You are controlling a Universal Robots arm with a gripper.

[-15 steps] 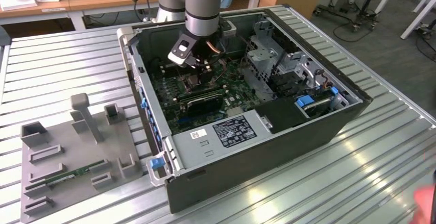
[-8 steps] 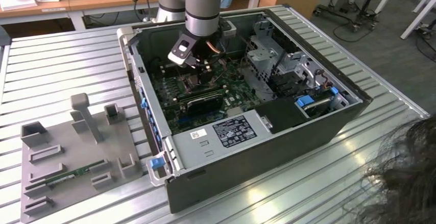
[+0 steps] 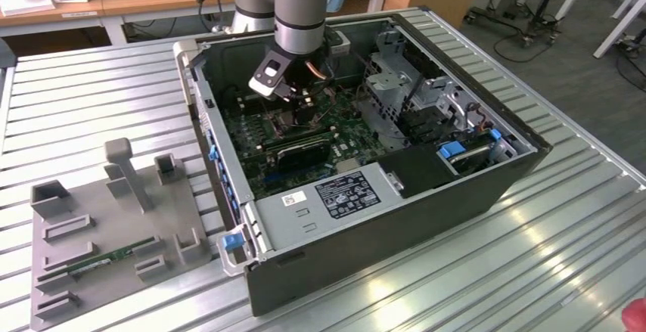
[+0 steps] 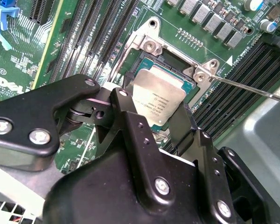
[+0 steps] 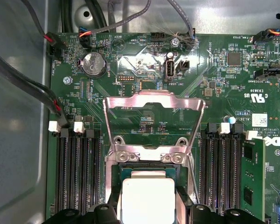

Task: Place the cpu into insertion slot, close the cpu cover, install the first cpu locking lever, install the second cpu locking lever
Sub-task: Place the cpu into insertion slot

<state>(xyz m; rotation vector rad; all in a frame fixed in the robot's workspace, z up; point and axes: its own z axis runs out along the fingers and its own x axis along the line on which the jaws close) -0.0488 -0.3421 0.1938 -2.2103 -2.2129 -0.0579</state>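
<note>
I'm down inside the open computer case (image 3: pixel 353 260), and the step in hand is the first one: placing the cpu. My fingers (image 4: pixel 130 116) are clamped on the cpu (image 4: pixel 158 95), one on each of two opposite edges, silvery face up. The chip is right over the insertion slot (image 4: pixel 173 59) and covers most of it, with a strip of dark socket showing past one edge.

In the second wrist view the chip looks a touch tilted against the slot's metal rim. I can't say for sure whether it rests in the slot or hangs just above it.

The cpu cover (image 5: pixel 154 97) is swung open on its hinge at the slot's edge, clear of the slot, with green board (image 5: pixel 224 93) showing through its window. A thin locking lever (image 4: pixel 252 88) runs out from the slot's corner, unlatched by the look of it. So the cover isn't closed and the levers aren't installed. I judge the job early.

As I read it, this seating calls for the chip flat and square to the slot, edges matched to the rim. It should go down with no sideways push and no pressing.
</note>
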